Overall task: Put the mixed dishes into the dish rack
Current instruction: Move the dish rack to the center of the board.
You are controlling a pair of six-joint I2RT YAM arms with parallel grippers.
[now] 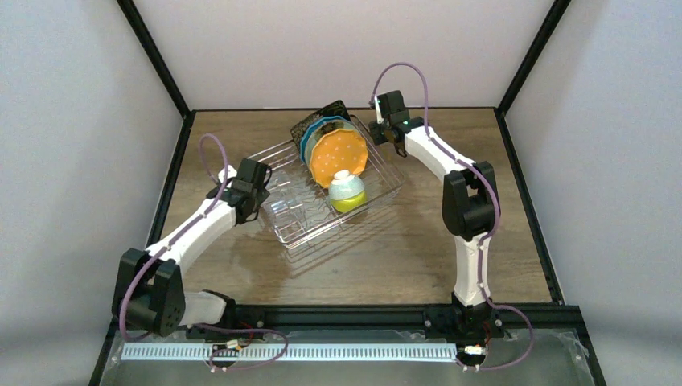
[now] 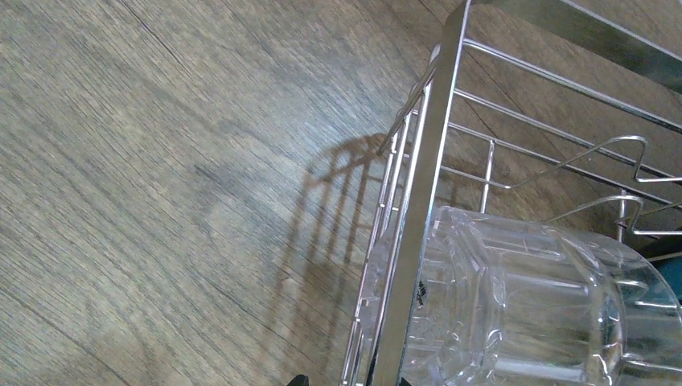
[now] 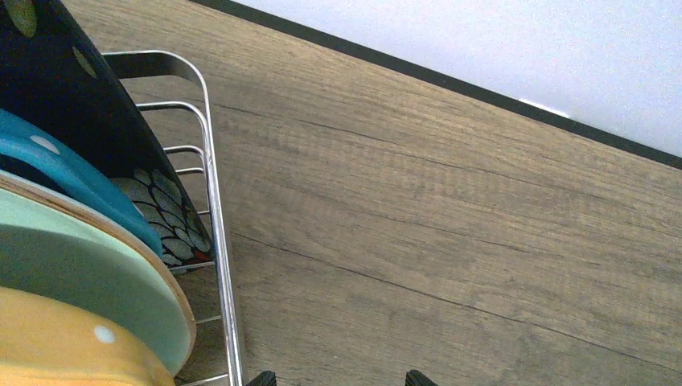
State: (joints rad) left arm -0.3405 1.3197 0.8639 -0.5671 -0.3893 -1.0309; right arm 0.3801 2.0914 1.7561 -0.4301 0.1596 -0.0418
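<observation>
The silvery wire dish rack (image 1: 378, 191) sits mid-table. Standing in its back half are the black floral plate (image 3: 72, 104), the teal plate (image 3: 76, 173), the mint plate (image 3: 80, 273) and the orange dotted plate (image 1: 339, 157). The yellow-green bowl (image 1: 347, 191) rests in front of them. The clear glass (image 2: 523, 305) lies on its side inside the rack's left end. My left gripper (image 2: 351, 381) straddles the rack's left rim (image 2: 426, 161), its jaws apart. My right gripper (image 3: 341, 379) is open over bare wood just outside the rack's back right rim (image 3: 217, 241).
The wooden tabletop (image 1: 450, 265) is bounded by a black frame (image 1: 531, 193) and pale walls. A black strip (image 3: 450, 84) marks the table's far edge near my right gripper. Both arm bases stand on the rail at the near edge (image 1: 346, 315).
</observation>
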